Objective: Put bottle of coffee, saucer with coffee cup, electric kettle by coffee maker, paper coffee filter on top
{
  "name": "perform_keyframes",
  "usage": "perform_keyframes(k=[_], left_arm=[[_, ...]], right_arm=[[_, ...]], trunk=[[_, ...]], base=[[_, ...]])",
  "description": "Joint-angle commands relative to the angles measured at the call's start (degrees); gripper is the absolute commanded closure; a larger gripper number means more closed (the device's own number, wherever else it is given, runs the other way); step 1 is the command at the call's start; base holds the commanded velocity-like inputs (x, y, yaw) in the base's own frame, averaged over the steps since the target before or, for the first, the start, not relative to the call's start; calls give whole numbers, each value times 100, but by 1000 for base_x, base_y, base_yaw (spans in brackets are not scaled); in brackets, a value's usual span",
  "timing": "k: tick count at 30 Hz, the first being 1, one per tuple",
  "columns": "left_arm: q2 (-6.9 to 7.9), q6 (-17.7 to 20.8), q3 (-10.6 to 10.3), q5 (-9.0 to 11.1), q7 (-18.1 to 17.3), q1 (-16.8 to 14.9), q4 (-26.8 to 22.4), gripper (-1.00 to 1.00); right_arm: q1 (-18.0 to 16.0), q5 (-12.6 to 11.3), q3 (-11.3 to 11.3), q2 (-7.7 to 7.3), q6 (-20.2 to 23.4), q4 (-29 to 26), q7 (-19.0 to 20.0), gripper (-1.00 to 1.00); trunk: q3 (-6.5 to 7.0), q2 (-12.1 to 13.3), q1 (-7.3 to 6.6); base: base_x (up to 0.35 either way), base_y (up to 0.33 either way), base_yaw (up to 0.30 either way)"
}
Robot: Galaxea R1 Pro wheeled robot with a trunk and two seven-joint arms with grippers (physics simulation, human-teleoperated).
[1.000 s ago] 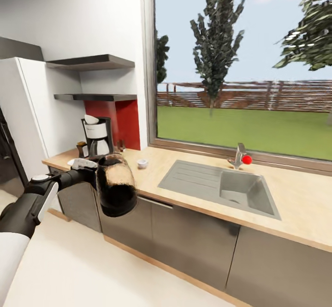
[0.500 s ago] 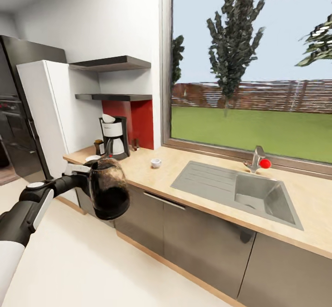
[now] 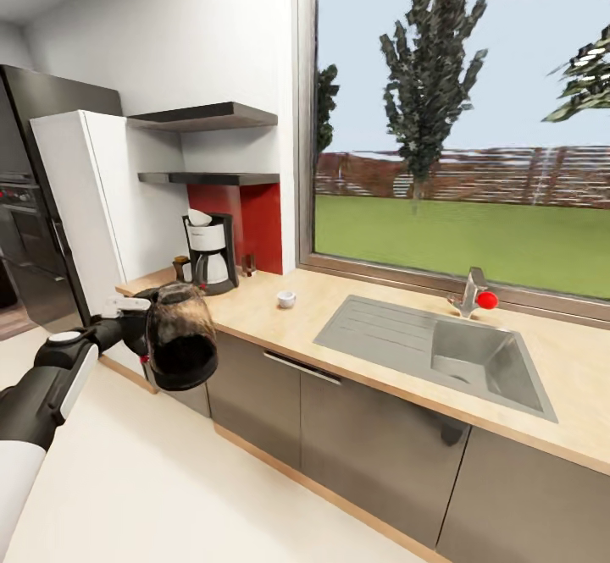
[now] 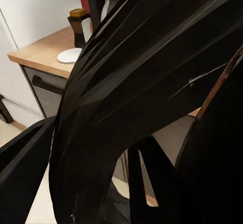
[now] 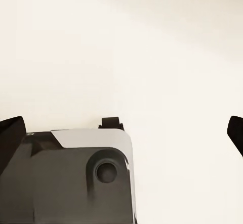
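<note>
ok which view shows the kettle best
The head view: the whole kettle shows there, carried by the left arm in front of the counter. The left wrist view sees it too close, as a dark mass. The right wrist view faces floor.

Electric kettle [image 3: 180, 348] hides left claw; saucer [image 4: 69, 55] partly hidden.

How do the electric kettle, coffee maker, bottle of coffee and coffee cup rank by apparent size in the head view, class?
1. Electric kettle, though it is nearest the camera, which inflates it.
2. Coffee maker.
3. Bottle of coffee.
4. Coffee cup; it looks close to the bottle, so that order is unsure.
</note>
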Motion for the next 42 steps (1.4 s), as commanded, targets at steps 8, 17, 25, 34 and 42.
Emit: perform_keyframes(k=[8, 17, 25, 34, 42], left_arm=[[-8, 47, -21, 67, -6, 9, -9, 100], [-6, 48, -4, 66, -3, 9, -1, 100], [0, 48, 3, 66, -3, 9, 20, 100], [-4, 40, -1, 68, 486, 11, 95, 100], [-2, 26, -3, 75, 685, 17, 215, 100]], right_arm=[[-5, 63, -45, -15, -26, 10, -19, -100], [-5, 65, -40, -24, -27, 11, -19, -100], [-5, 72, -43, -35, -27, 14, -19, -100], [-5, 74, -40, -43, -27, 19, -15, -100], [-5, 83, -37, -4, -18, 19, -19, -100]], trunk=[[-7, -8, 2], [-7, -8, 2], [-7, -8, 2], [-7, -8, 2], [-7, -8, 2]], base=[[253, 0, 0], [332, 72, 0], [304, 205, 0], [272, 240, -130], [273, 230, -80]])
